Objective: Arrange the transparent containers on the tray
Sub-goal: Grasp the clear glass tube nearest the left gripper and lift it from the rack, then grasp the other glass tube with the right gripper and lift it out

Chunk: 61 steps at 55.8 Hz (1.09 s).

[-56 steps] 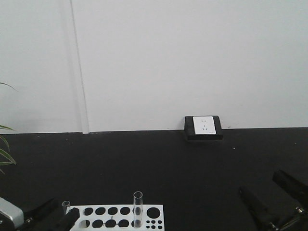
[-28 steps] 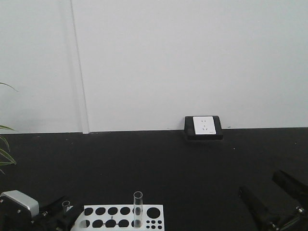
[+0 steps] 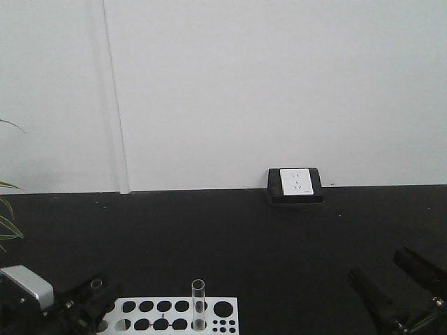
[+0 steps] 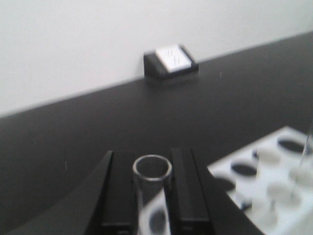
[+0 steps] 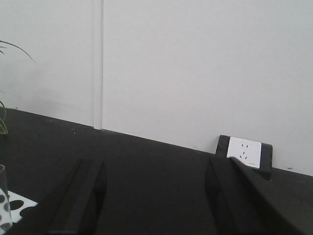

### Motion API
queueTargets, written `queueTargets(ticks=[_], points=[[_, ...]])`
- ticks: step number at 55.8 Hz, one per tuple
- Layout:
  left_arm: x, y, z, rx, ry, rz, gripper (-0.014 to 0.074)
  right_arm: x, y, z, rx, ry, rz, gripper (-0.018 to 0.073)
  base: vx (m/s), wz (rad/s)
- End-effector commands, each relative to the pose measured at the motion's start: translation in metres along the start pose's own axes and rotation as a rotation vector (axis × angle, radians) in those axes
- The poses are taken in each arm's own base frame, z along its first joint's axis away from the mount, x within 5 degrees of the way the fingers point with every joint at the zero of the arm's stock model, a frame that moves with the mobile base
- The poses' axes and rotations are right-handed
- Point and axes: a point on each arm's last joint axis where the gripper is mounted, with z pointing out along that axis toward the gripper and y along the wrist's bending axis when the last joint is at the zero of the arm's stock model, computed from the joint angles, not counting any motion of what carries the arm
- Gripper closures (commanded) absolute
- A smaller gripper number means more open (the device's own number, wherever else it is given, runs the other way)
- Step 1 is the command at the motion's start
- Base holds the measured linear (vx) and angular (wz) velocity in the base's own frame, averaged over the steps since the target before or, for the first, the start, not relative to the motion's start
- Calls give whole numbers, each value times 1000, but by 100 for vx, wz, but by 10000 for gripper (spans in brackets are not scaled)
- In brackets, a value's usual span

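Observation:
The shorter test tube (image 4: pixel 152 169) stands upright between the fingers of my left gripper (image 4: pixel 152 188), which is shut on it. In the front view that tube (image 3: pixel 96 284) rises at the left end of the white rack (image 3: pixel 174 310), held by the left gripper (image 3: pixel 91 301). The taller test tube (image 3: pixel 198 303) stands upright in a hole of the rack, and it also shows at the left edge of the right wrist view as the taller test tube (image 5: pixel 4 196). My right gripper (image 3: pixel 399 287) hangs open at the lower right, with nothing between its fingers (image 5: pixel 87 196). The yellow tray is out of view.
The white rack (image 4: pixel 274 171) with several round holes lies on the black table (image 3: pixel 230 237). A black block with a white socket plate (image 3: pixel 295 183) sits against the white back wall. Green plant leaves (image 3: pixel 8 227) reach in at the far left.
My left gripper has moved in and shut on the shorter test tube, and the tube now stands a little higher. The right gripper and the taller tube have barely moved.

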Motion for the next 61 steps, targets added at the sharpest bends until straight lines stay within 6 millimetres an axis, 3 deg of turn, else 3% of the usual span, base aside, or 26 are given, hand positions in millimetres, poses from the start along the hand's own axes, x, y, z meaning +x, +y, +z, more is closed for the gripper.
queueTargets(ticks=[1, 15, 19, 23, 36, 50, 61], points=[[-60, -3, -3, 24, -254, 6, 603, -18, 0, 2, -11, -120, 0, 76, 0, 0], [-186, -16, -22, 33, -316, 215, 603, -17, 1, 3, -19, -116, -7, 76, 0, 0], [-214, -16, -31, -12, -303, 204, 603, -14, 3, 5, -42, -97, -27, 76, 0, 0], [-229, -18, -39, -28, -304, 207, 603, -7, 6, 9, -95, -71, -64, 76, 0, 0], [-229, -28, -47, 62, -270, 127, 603, 16, 25, 41, -322, -84, -10, 76, 0, 0], [-225, -29, -46, 79, -216, 88, 600, 30, 69, 102, -528, -69, 21, 76, 0, 0], [-223, -25, -46, 39, -193, 84, 600, 36, 90, 128, -595, -59, 77, 76, 0, 0]])
